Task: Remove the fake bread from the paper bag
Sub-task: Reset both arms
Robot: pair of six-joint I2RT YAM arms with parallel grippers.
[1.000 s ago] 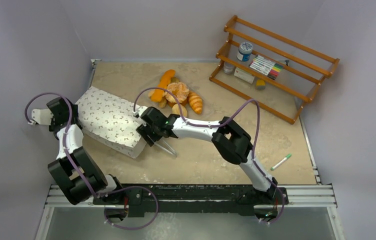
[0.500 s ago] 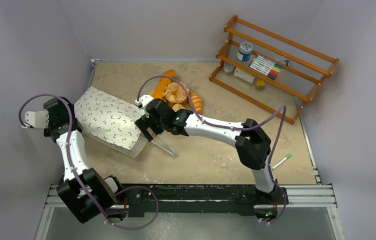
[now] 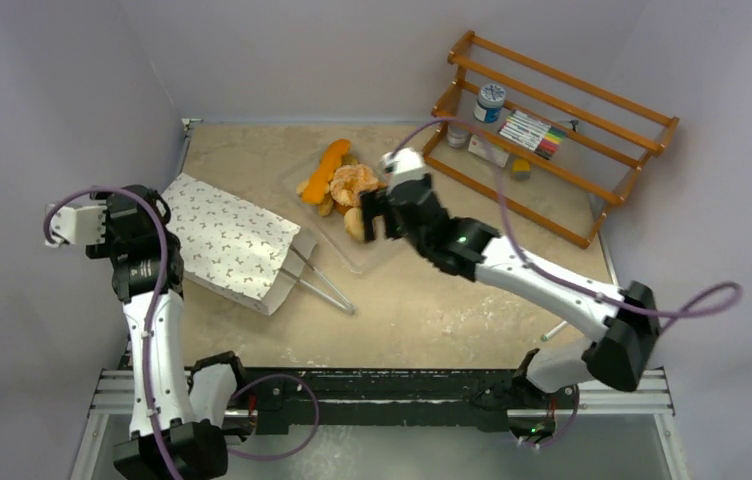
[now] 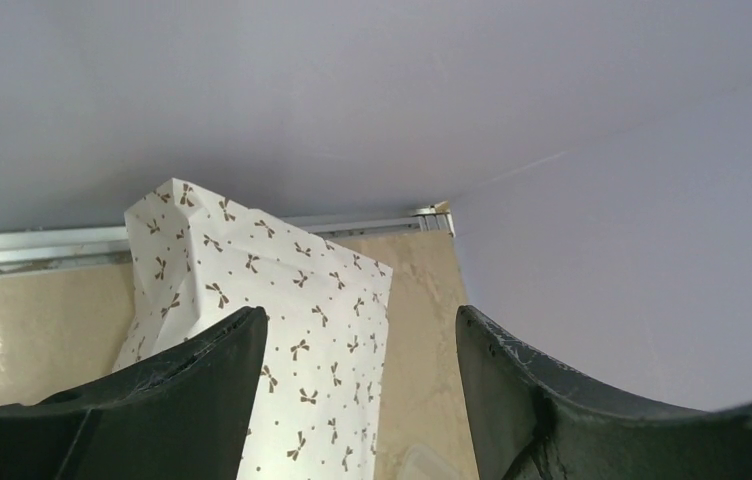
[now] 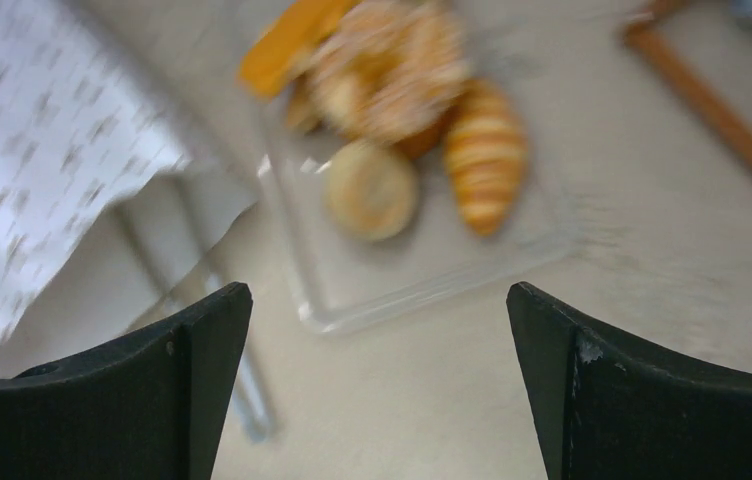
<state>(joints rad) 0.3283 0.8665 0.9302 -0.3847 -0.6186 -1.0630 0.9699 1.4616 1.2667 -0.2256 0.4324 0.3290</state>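
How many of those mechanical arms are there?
2. The left arm stands beside the paper bag; the right arm reaches over the clear tray of fake bread. No others show.

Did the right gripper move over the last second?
Yes. The right gripper has swung away from the paper bag's mouth, toward the wooden rack, and is now over the clear tray.

Robot lab test cell, not a home. Plain lavender-grey panel walls (image 3: 352,50) are boxing in a beige stone-look tabletop (image 3: 432,310) on three sides. Along the tabletop's near edge a slotted aluminium rail (image 3: 402,408) is carrying two white-and-black robot arms (image 3: 542,280). At its far right corner a slatted orange-brown wooden rack (image 3: 570,80) is holding props. Golden-orange toy pastries (image 3: 357,183) are lying near its far edge.
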